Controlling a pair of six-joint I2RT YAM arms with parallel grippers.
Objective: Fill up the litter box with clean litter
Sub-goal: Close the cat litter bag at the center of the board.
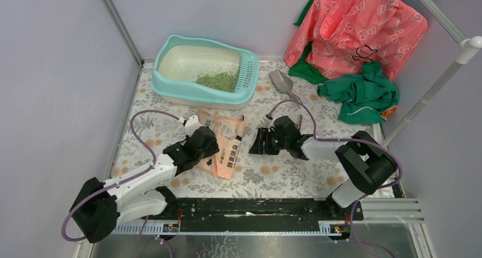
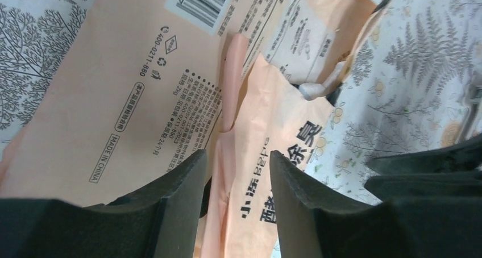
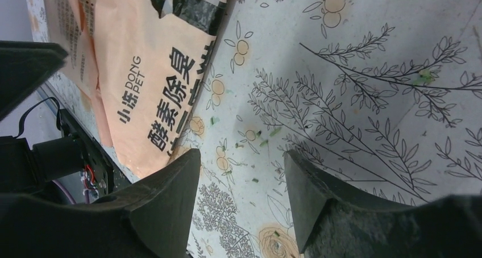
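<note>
table: flat top under a grey-and-orange floral cloth (image 1: 318,178), grey walls around it
pink heap: crumpled salmon-pink fabric with white outline print (image 1: 355,30), far right corner, leaning on the wall
litter box: large rounded-rectangular light-teal plastic litter box (image 1: 187,96), cream inner basin, far left of the table by the back wall; slotted grille ledge (image 1: 248,70) at its right end
green heap: bunched dark-green cloth (image 1: 364,93), just in front of the pink fabric
left arm: runs from its base at near left forward and right, low over the table, wrist over the left part of the bag
right arm: elbow folded up at near right, forearm pointing left, wrist low just right of the bag
paper bag: peach-pink printed paper bag (image 1: 227,150), flat and creased, mid-table in front of the litter box, between the two wrists
scoop: grey plastic scoop (image 1: 282,82), on the cloth just right of the litter box
clean litter: loose green granules of clean litter (image 1: 219,80), low heap in the basin's right half against the grille; rest of the basin floor bare
left gripper (image 2: 237,154): jaws apart, over the bag's printed face, nothing clamped
right gripper (image 3: 241,152): jaws apart, over bare cloth beside the bag's edge, holding nothing
strays: a few green granules (image 3: 258,138) on the cloth under the right gripper
</note>
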